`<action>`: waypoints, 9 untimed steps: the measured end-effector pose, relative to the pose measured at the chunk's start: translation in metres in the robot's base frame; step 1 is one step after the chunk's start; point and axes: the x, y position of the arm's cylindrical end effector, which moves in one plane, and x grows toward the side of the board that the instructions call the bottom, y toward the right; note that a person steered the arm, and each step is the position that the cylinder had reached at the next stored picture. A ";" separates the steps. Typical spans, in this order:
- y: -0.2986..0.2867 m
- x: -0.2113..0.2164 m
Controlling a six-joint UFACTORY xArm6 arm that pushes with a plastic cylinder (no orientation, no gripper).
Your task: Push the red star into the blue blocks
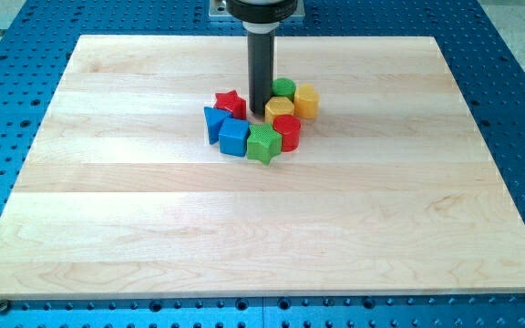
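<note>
Although the arm carries no hand at all, so there is nothing to be wide, narrow or holding, its straight dark rod ends in my tip (pixel 259 113), which rests on the pale wooden table (pixel 153 228) in the middle of a tight cluster of small blocks. Just to the view's left of my tip, close enough that contact cannot be ruled out, lies the red star-shaped block (pixel 231 102). Below the star, toward the view's bottom and left of my tip, sit the two targets: a blue block of roughly triangular outline (pixel 213 122) and a blue cube (pixel 235 138), touching each other. The star appears to touch the blue pair already, or stands just beside it — the gap is too small to judge.

On the other side of my tip are a yellow block of heart-like outline (pixel 280 110), a green round block (pixel 283 88) and a yellow hexagonal block (pixel 306 101); below it, a green star-like block (pixel 263 144) and a red cylindrical block (pixel 287 131).

Judged from this layout, the task is at its closing step. The next move calls for bringing my tip round to the star's upper side and sliding toward the view's bottom-left — gently, so that the neighbouring yellow and green pieces are not dragged along.
</note>
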 end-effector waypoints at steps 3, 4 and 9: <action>0.019 0.024; 0.015 -0.006; 0.032 -0.047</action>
